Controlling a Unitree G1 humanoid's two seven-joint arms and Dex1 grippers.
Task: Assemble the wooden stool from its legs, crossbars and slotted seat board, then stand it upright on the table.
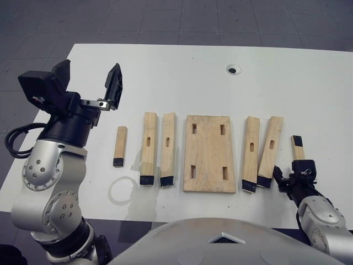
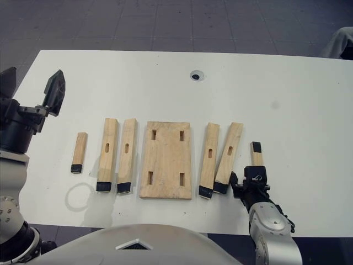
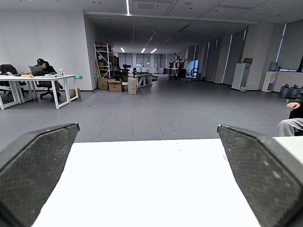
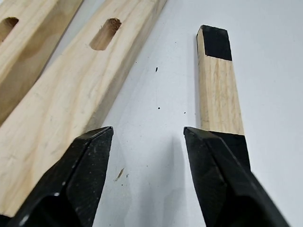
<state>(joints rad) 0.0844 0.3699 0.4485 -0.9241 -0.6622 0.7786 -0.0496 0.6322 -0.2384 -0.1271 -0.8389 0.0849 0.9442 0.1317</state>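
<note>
status: assembly not begun; every part lies flat and separate on the table (image 1: 309, 83);
the seat board (image 1: 208, 153) sits in the middle of the row, its four slots facing up;
left of it lie two slotted legs (image 1: 148, 148) (image 1: 167, 149), side by side; right of it lie two more legs (image 1: 251, 153) (image 1: 270, 150), spread at the far ends and close together at the near ends; i cannot tell whether they touch;
one short crossbar (image 1: 120, 146) lies at the left end of the row, the other crossbar (image 1: 298, 148) at the right end;
no joint is made; fitting crossbars into legs, legs into the board, and standing the stool up all remain.

my left gripper (image 1: 88, 77) is raised over the left part of the table, beyond the left crossbar, jaws spread wide and holding nothing;
my right gripper (image 4: 147, 135) sits low at the near edge, jaws parted over bare table, one finger at the near black end of the right crossbar, the other just beside the rightmost leg; nothing is gripped.

clearances: the near ends of the parts lie close to the table's near edge, so i judge little margin there;
the far half offers open room, apart from a cable hole (image 1: 233, 69).
</note>
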